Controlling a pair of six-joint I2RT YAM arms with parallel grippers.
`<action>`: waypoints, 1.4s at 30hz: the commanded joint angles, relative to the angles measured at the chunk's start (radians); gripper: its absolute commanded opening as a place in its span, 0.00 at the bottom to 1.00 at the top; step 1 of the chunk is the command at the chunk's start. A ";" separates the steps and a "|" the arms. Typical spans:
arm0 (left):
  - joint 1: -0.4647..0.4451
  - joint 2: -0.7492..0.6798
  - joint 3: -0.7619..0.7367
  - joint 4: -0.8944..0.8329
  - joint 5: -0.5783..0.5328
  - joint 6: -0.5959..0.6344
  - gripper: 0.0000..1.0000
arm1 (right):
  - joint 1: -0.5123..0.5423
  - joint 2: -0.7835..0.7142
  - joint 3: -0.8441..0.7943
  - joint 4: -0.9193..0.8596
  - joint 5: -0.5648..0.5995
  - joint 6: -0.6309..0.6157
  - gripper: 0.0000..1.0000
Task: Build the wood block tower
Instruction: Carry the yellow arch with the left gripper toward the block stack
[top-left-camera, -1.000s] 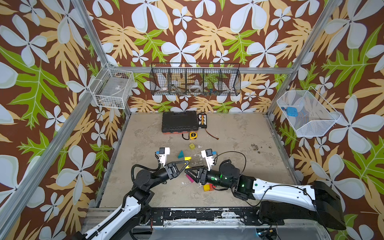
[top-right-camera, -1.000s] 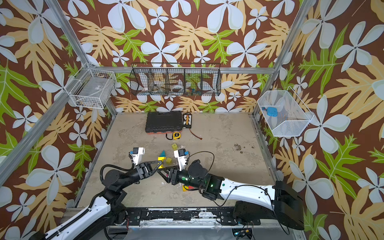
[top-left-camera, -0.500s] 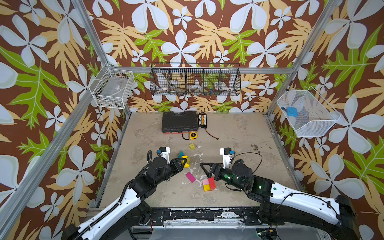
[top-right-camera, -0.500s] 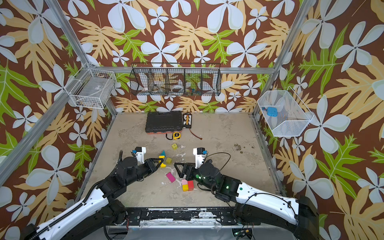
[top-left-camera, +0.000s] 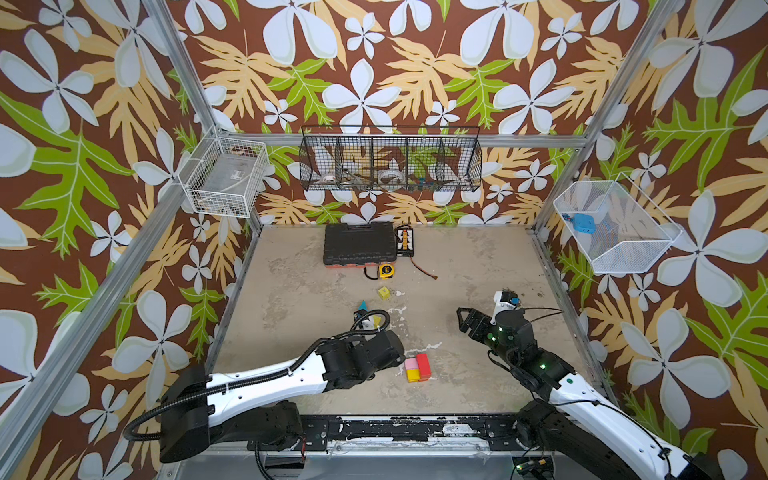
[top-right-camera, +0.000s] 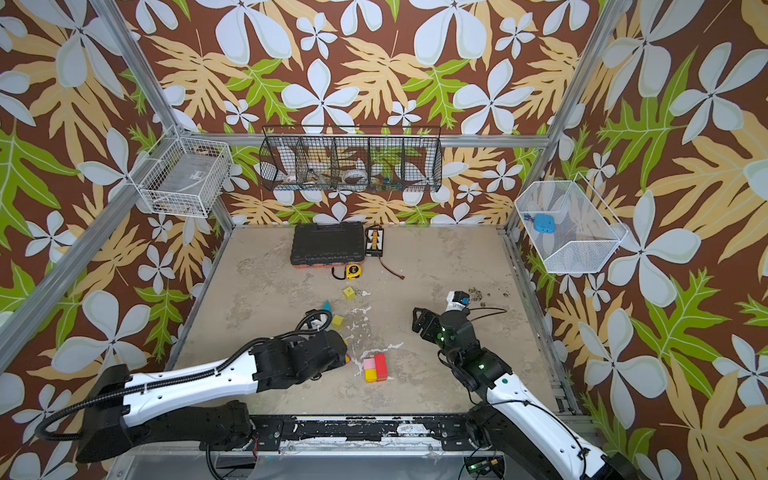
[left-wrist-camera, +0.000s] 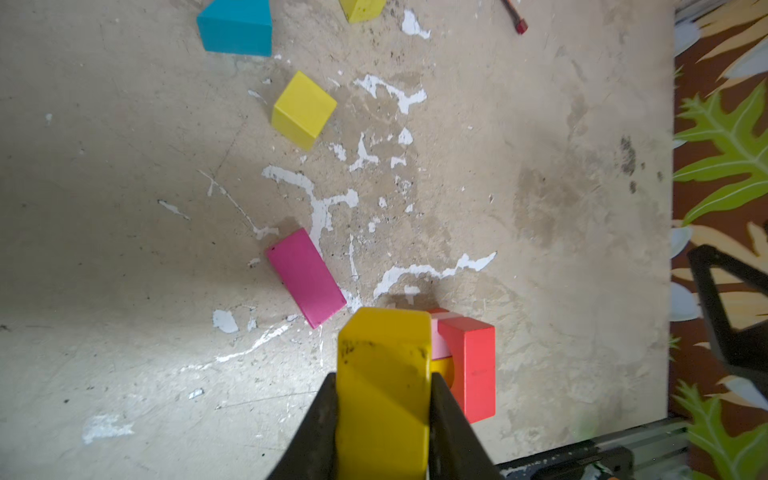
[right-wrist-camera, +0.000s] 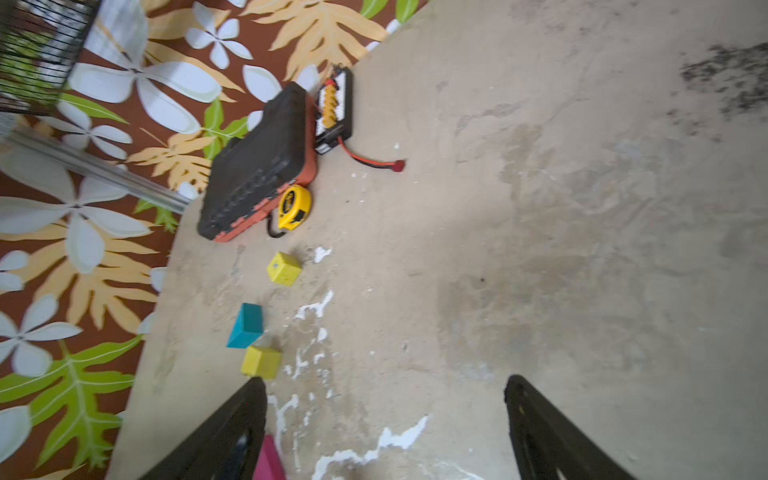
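While pinching a yellow block (left-wrist-camera: 382, 411) in left gripper (left-wrist-camera: 382, 378) just left of tower (left-wrist-camera: 471, 365), holds right gripper (right-wrist-camera: 385, 381) splayed, empty.

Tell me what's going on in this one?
The left gripper is shut on a yellow wooden block, holding it close to the small cluster of pink, yellow and red wooden blocks that starts the tower. The right gripper is open and empty, off to the right. A magenta wooden brick, two yellow wooden cubes and a teal wooden wedge lie loose on the table.
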 joint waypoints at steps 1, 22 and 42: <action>-0.048 0.078 0.067 -0.097 -0.093 -0.080 0.00 | -0.013 0.026 -0.016 -0.013 0.046 -0.069 0.89; -0.108 0.412 0.264 -0.200 -0.061 -0.130 0.00 | -0.012 0.017 -0.118 0.051 0.131 -0.102 0.90; -0.108 0.527 0.344 -0.209 -0.020 -0.114 0.02 | -0.012 0.007 -0.132 0.062 0.011 -0.106 0.90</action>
